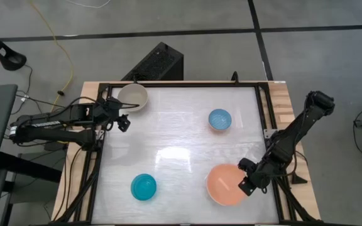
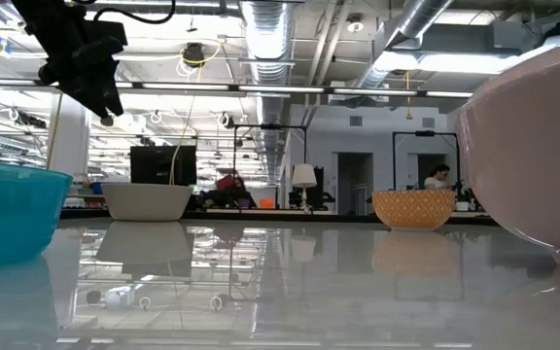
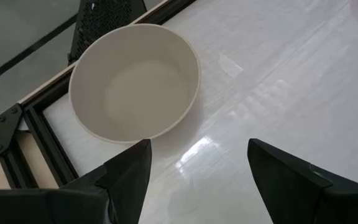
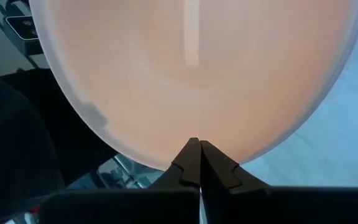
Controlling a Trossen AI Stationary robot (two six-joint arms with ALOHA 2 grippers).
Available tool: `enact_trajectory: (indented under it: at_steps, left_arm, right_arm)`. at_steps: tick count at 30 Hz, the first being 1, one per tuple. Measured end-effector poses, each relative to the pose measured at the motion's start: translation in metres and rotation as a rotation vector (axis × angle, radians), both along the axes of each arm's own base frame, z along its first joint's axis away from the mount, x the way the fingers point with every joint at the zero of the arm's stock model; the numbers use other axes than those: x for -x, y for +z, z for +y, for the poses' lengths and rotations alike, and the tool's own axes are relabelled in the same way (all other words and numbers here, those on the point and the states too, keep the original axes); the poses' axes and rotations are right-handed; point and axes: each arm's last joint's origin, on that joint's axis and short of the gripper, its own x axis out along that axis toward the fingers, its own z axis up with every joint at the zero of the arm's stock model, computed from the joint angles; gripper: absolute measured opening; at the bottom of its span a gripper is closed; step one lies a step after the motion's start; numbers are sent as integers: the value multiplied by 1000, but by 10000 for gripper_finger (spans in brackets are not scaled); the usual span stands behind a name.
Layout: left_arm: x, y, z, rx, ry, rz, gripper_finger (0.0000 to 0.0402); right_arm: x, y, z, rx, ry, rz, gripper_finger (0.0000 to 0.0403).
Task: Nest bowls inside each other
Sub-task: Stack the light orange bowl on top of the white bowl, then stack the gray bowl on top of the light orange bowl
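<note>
Each of the bowls sits on its base on the glossy white table, apart from the others. A cream-white bowl is at the far left corner, a light blue speckled one far right of centre, a turquoise one near left, and a large salmon-pink one near right. My left gripper hangs open above the table just on the near side of the cream-white bowl, touching nothing. My right gripper is shut, slanting down at the salmon-pink bowl's right rim. My right gripper's shut fingertips stand at the salmon-pink bowl's rim, on the bowl's right side, coming slanting down from the table's right. The rim runs across the tips, not between them. I cannot tell whether the tips touch it. The bowl sits on the table.
A black metal frame runs round the table top, with a wooden border outside it. A black box stands on the floor beyond the far edge. The table's middle is bare between the bowls.
</note>
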Motion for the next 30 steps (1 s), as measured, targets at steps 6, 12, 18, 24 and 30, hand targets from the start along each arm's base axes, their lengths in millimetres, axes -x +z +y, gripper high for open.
enact_trajectory:
  at_steps: [6, 12, 18, 24, 30]
  left_arm:
    - [0, 0, 0, 2, 4, -3, 255]
    - [0, 0, 0, 8, 1, -5, 255]
    - [-1, -1, 1, 5, 31, -12, 255]
    - [-11, -8, 2, 9, 1, 66, 255]
    - [-23, -17, 3, 47, -66, 157, 255]
  right_arm:
    - [0, 0, 0, -3, 1, -1, 27]
    - [-8, 12, -4, -72, -24, -101, 27]
    - [-27, 33, -32, -51, -153, -344, 26]
    - [-67, 45, -78, 75, -231, -587, 27]
    - [-117, 59, -136, 293, -204, -845, 27]
